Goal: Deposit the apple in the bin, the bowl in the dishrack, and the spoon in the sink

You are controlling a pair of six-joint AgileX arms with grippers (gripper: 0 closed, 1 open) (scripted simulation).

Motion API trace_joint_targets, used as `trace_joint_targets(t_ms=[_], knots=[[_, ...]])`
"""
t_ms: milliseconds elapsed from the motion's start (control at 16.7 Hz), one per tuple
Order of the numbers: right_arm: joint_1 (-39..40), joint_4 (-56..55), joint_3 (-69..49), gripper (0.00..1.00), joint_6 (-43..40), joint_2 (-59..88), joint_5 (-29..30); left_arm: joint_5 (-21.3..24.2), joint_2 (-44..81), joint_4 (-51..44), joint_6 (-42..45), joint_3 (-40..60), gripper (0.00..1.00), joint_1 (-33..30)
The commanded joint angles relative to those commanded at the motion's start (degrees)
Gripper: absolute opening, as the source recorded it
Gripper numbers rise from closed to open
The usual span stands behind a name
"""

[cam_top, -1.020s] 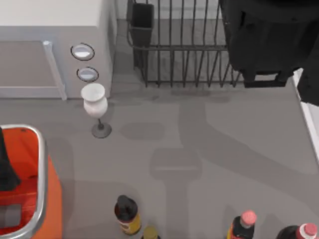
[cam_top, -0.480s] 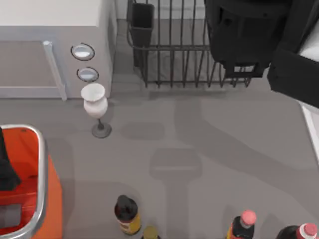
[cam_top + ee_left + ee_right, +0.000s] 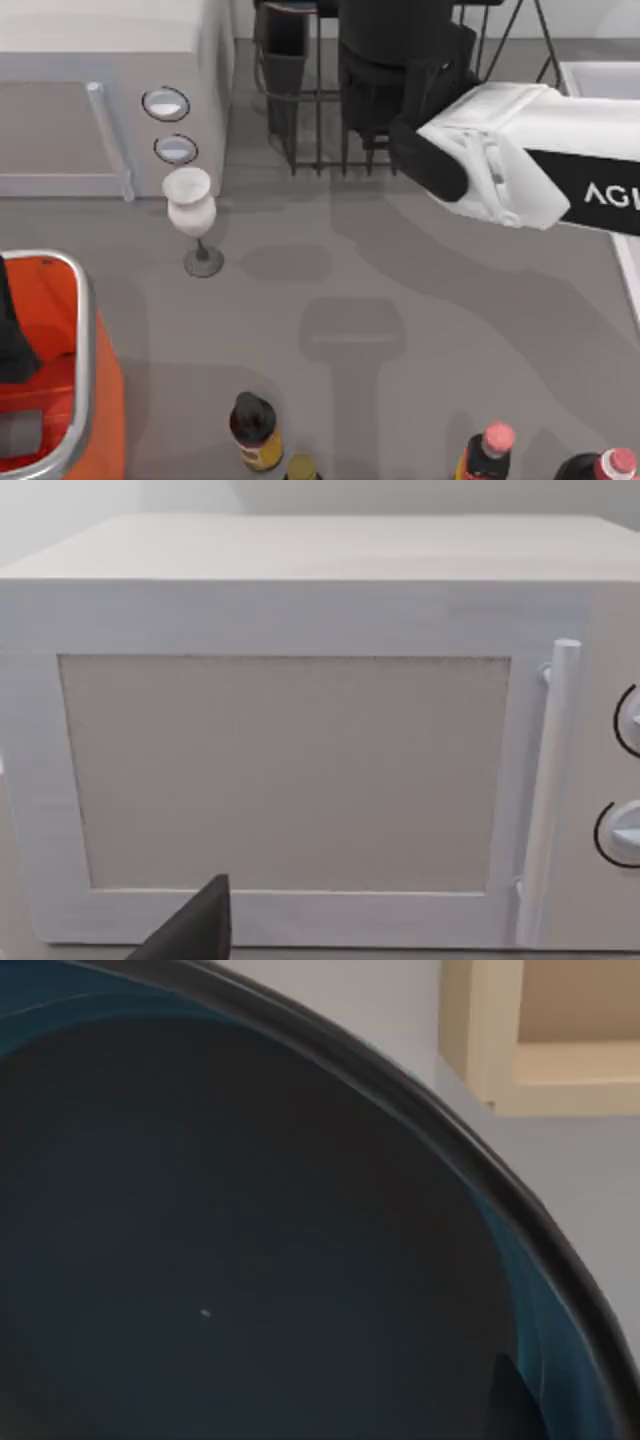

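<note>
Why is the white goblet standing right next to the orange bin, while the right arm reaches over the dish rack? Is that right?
Not quite. In the top view the white goblet stands beside the microwave-like box, apart from the orange bin. The right arm does reach over the dish rack.

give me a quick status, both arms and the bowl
Right arm reaching over the dishrack, bowl close up in its wrist view. Left arm parked over the bin, facing the microwave. Goblet stands apart.
</note>
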State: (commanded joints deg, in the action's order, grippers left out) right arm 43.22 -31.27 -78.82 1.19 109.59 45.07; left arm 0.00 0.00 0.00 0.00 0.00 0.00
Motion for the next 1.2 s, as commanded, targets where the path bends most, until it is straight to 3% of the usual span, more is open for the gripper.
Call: trace_joint_targets(t_ms=[240,540,1200], knots=[[-6.44,-8.29,2.17,0.00,-0.15,6.98,-6.40,0.00,0.00,0.00,0.00,0.00,1.00,0.00],[-7.00,-8.88,2.44,0.00,-0.17,7.55,-6.96,0.00,0.00,0.00,0.00,0.00,1.00,0.00],[-7.00,-8.88,2.44,0.83,-0.17,7.55,-6.96,0.00,0.00,0.00,0.00,0.00,1.00,0.00]])
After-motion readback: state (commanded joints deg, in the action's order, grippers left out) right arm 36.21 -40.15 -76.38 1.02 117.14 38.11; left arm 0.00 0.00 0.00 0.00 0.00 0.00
